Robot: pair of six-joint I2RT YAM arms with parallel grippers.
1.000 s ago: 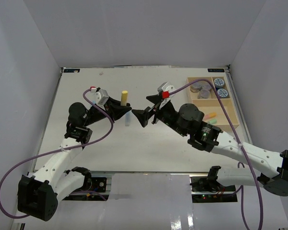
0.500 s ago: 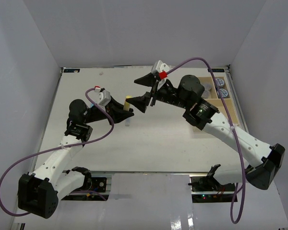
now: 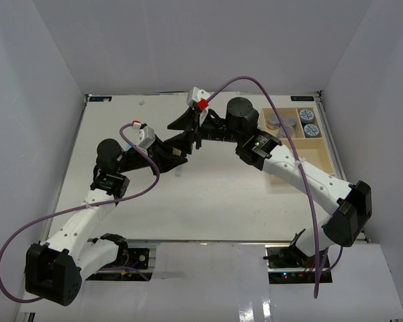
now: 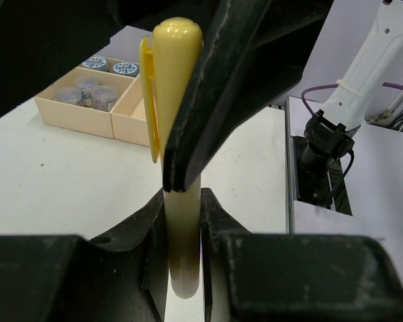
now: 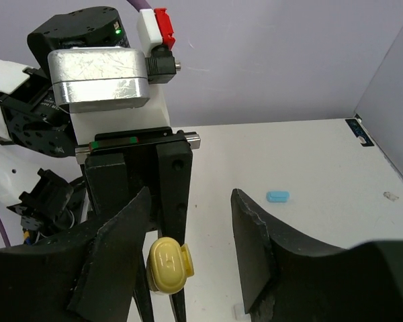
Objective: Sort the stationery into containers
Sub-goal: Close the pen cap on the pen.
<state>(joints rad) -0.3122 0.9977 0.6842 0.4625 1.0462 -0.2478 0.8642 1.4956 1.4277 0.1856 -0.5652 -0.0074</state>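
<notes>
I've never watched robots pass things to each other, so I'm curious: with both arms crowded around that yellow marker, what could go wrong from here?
The left gripper pinches only the lower end of the yellow marker, so a nudge from the open right gripper closing in might tilt it or knock it loose.

The two grippers sit very close together, so their fingers could bump.

If the left lets go before the right has a firm hold, the marker may drop onto the table, far from the wooden tray.

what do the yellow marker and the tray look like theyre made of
The yellow marker, held in the left gripper, looks like smooth moulded plastic: a soft sheen, a rounded cap and a moulded side clip. The tray looks like light unfinished wood, pale and matt with thin flat dividers, though at this size it might be fibreboard.
</notes>
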